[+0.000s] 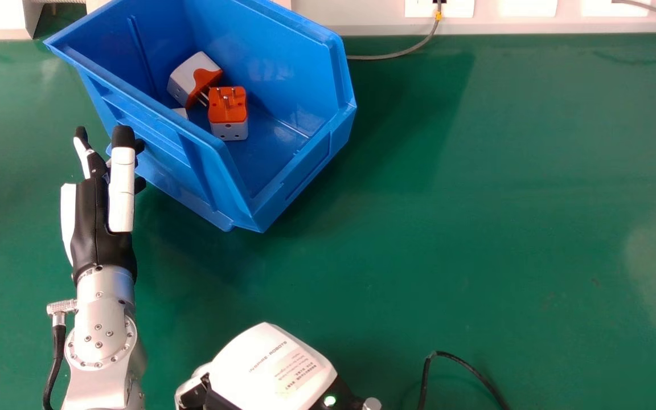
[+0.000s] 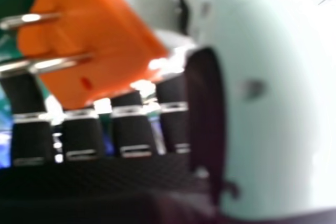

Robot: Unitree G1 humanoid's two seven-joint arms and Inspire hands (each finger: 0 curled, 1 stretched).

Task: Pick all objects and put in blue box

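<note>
Transfer step, as judged here: the right hand [image 1: 274, 370] – partly closed, thumb and fingers about a plug [image 2: 94, 40] – next needs to travel ahead over the box [image 1: 288, 71], beside the straight-fingered, empty left hand [image 1: 100, 233], and release.

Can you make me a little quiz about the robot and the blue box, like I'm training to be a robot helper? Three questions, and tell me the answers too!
1. True or false: the robot's black and white left hand is inside the blue plastic box.

2. What is in the robot's black and white right hand?
A) a yellow rubber ball
B) an orange plastic plug adapter with metal pins
C) a wooden spoon

3. Fill in the colour: the box stands on a smooth, flat ____ table.

Key: 1 false (it is beside the box); 2 B; 3 green.
</note>
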